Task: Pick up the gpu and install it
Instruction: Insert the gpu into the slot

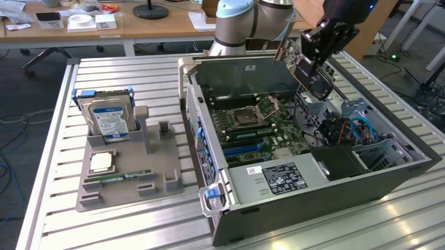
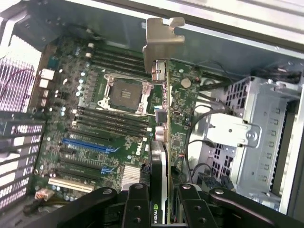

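Black pincer [image 1: 316, 60] fingers are seen clamped on the gpu [image 1: 311, 74], which is held in the air, tilted, above the open computer case [image 1: 334, 208]. The card is kept over the end of the case nearest the arm's pale base [image 1: 240, 21] and is not seated in any slot.

The case is laid on its side on a slatted metal counter [image 1: 125, 73], with its side panel off. From the wrist, the card is viewed edge-on between the two fingers [image 2: 137, 204], its silvery bracket [image 2: 164, 33] pointed away from the pincer toward the case's grey wall. Inside the case, beneath the card, the green motherboard [image 2: 95, 123] is exposed, with its processor socket [image 2: 126, 92], dark memory slots [image 2: 114, 121] and blue expansion slots [image 2: 88, 145]. A labelled power supply [image 1: 278, 179] is fitted at the end of the case farthest from the arm's base, and blue cables [image 1: 358, 130] are looped beside the drive cage [image 2: 256, 133].

Outside the case, on the exterior view's left of it, a grey holder tray [image 1: 163, 190] is set on the counter. A hard drive [image 1: 110, 122] with a blue-white label is stood upright in it, a square processor chip [image 1: 102, 161] is laid flat, and a slim green memory stick [image 1: 114, 177] is placed just beside the chip. Wooden desks [image 1: 139, 26] are visible beyond the case.
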Robot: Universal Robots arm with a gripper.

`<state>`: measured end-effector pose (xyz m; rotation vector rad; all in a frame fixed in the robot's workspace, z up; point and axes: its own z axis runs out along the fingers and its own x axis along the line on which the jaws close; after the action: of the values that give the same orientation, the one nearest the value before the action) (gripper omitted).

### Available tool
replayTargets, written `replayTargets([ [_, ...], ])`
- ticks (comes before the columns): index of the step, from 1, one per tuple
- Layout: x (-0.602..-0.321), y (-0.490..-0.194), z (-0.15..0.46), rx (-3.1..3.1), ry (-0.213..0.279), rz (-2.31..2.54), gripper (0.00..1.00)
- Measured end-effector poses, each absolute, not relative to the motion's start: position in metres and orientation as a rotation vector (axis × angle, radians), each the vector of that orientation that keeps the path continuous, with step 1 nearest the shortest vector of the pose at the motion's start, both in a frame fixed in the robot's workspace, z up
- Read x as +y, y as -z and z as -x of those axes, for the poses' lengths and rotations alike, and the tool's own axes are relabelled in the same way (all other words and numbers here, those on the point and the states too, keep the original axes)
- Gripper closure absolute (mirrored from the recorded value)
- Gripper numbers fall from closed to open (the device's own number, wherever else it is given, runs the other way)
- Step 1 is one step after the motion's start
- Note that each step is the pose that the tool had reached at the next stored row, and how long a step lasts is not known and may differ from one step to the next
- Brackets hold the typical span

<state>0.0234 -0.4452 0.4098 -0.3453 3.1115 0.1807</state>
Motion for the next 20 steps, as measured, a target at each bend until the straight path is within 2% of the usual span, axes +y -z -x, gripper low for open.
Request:
replayTargets([
  [20,-0.4452,-0.4069,-0.0234,3.018,-0.181,0.909,0.73],
])
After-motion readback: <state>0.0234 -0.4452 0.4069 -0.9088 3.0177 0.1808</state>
